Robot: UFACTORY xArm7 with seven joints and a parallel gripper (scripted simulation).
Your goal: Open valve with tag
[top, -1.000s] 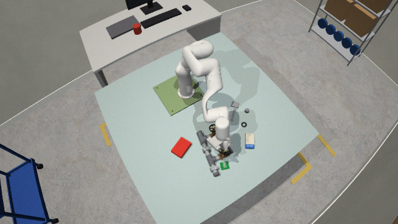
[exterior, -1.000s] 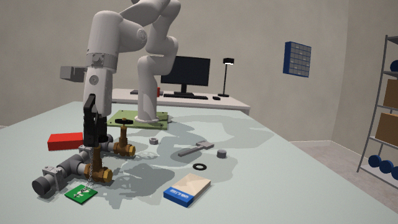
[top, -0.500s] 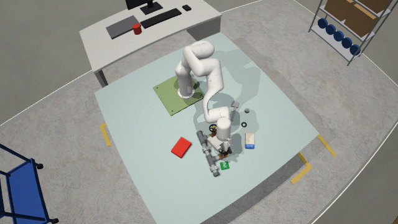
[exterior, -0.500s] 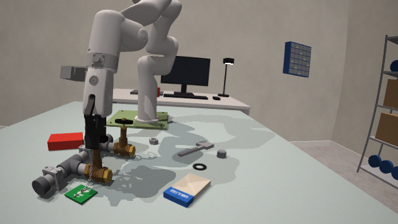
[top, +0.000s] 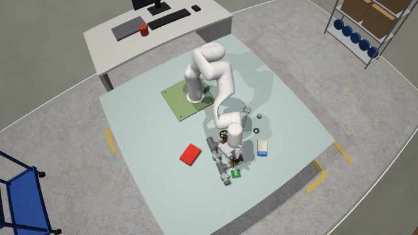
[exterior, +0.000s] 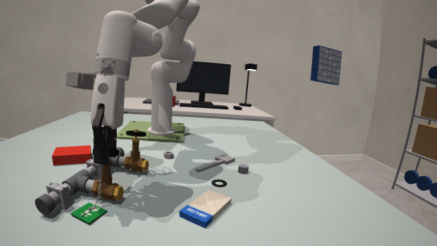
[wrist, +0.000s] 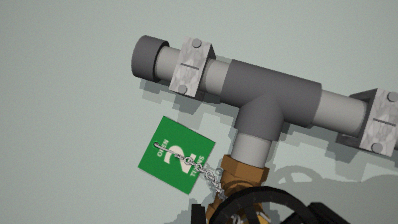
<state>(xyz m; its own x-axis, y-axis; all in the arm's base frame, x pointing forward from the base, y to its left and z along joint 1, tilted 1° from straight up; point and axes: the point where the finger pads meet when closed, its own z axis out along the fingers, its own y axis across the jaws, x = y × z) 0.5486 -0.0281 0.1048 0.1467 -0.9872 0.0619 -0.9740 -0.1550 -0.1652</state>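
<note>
A grey pipe lies on the table with two brass valves branching from it. The near valve has a green tag chained to it; the tag reads "OPEN 2 TURNS". My gripper points straight down over this valve and is shut on its black handwheel, which the fingers mostly hide in the top and exterior views. The far valve stands just behind it, with its own black handwheel on top.
A red block lies left of the pipe. A blue-and-tan box, a black ring, a grey cap, a grey wrench and a nut lie to the right.
</note>
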